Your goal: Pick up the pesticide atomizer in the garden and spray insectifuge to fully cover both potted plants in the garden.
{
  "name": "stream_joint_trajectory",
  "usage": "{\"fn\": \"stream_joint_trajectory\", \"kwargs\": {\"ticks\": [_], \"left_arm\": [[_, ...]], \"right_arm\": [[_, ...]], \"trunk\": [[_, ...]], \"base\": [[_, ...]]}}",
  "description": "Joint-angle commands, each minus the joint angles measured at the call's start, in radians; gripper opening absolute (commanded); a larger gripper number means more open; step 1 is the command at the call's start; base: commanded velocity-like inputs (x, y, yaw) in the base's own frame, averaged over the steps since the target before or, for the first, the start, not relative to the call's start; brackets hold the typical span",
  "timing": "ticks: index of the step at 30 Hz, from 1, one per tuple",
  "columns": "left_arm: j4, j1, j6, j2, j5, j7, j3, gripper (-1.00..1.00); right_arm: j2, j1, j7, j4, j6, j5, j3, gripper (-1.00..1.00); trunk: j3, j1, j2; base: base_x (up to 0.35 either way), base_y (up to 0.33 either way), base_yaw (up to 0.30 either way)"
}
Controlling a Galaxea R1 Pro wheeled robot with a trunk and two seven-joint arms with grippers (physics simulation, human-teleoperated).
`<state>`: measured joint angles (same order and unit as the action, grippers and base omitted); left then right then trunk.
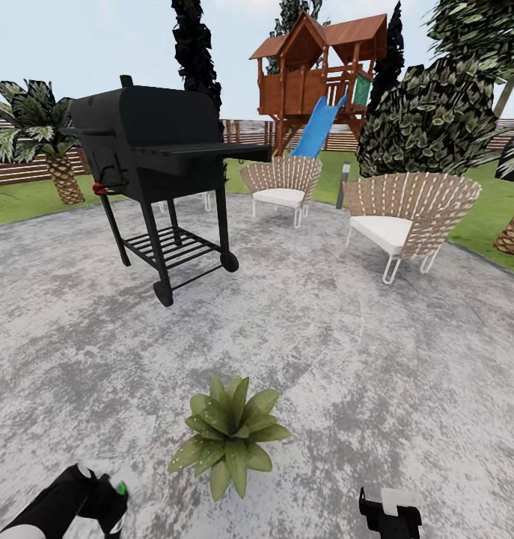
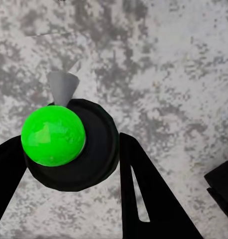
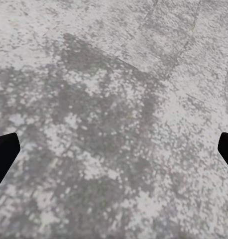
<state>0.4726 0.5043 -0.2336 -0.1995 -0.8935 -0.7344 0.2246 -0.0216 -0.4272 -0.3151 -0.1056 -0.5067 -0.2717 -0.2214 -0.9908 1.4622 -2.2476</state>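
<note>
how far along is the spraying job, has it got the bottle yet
Pickup looks done: the left gripper is shut on the atomizer, seen from above over the patio. In hand: it hangs just left of a potted plant. No spray is visible. Left: covering this plant and the second one. The right gripper is open.

One low speckled green-leaved potted plant (image 1: pixel 230 438), one black wheeled barbecue grill (image 1: pixel 155 161), two slatted wicker chairs (image 1: pixel 283 183) (image 1: pixel 406 221) with white cushions, one wooden playhouse (image 1: pixel 320 71).
</note>
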Motion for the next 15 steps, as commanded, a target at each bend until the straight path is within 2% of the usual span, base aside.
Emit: {"fn": "stream_joint_trajectory", "kwargs": {"ticks": [1,2,6,8,11,12,15], "left_arm": [[0.002,0.0,-0.007,0.003,-0.003,-0.008,0.034,-1.0],[0.003,0.0,-0.007,0.01,-0.004,-0.006,0.053,-1.0],[0.023,0.002,-0.009,0.026,-0.003,0.0,0.068,-1.0],[0.089,0.002,-0.018,0.042,-0.002,0.0,0.076,-1.0],[0.106,0.002,-0.041,0.06,-0.001,0.0,0.078,-1.0],[0.11,0.002,-0.045,0.069,-0.001,0.0,0.079,-1.0],[0.113,0.002,-0.047,0.073,-0.001,0.0,0.081,-1.0]], "right_arm": [[0.0,-0.001,-0.004,0.001,-0.003,-0.011,-0.007,1.0],[0.0,-0.001,-0.004,0.001,-0.003,-0.011,-0.007,1.0],[0.0,-0.001,-0.004,0.001,-0.003,-0.011,-0.007,1.0],[0.0,-0.001,-0.003,0.001,-0.003,-0.011,-0.007,1.0],[0.0,-0.001,-0.004,0.0,-0.003,-0.011,-0.007,1.0],[0.002,-0.001,-0.004,0.0,-0.003,-0.011,-0.006,1.0],[0.002,-0.001,-0.004,0.0,-0.003,-0.011,-0.006,1.0]], "trunk": [[-0.001,0.0,0.0],[-0.001,0.0,0.0],[-0.001,0.0,0.0],[-0.001,0.0,0.0],[-0.001,0.0,0.0],[-0.001,0.0,0.0],[-0.002,0.0,0.0]], "base": [[0.0,0.0,0.0],[0.0,0.0,0.0],[0.0,0.0,0.0],[-0.011,-0.044,0.0],[-0.127,-0.189,0.002],[-0.104,-0.238,0.107],[-0.035,-0.261,0.211]]}}
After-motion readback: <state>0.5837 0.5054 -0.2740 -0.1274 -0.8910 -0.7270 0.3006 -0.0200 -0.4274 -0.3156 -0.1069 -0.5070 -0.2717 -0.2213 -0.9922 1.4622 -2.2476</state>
